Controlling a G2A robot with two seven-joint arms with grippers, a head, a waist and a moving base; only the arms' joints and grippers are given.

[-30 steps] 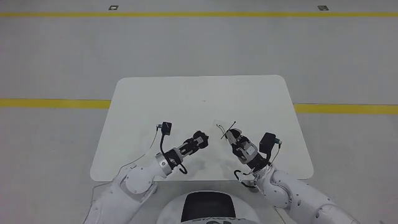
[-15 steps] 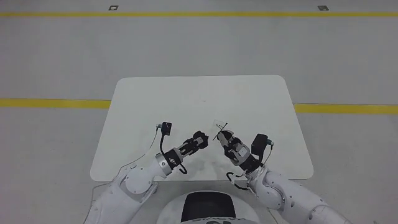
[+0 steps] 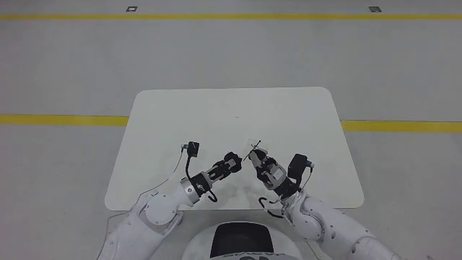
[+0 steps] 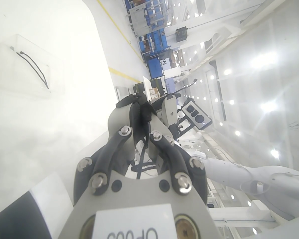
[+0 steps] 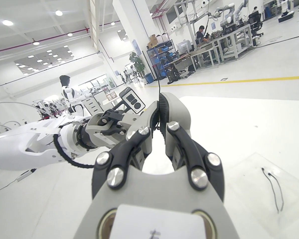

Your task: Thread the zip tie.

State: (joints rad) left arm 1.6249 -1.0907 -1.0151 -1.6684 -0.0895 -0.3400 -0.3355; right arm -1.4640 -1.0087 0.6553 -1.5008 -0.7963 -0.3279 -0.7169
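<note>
Zip tie [image 5: 159,80]: thin black strap, clamped between the closed fingers of the right hand [image 5: 160,115], free end standing past them. Judged light, springy and slippery; best pinched close to the free end.
Left hand [image 4: 139,105]: just beside the right hand, fingers together, contents unclear.
Clear plate [image 5: 249,167] with spare tie [image 5: 276,200]: on the surface [image 5: 239,115], near the right hand.

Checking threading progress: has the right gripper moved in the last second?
Yes. In the top view the right gripper has shifted toward the left gripper, away from the table's right edge.
</note>
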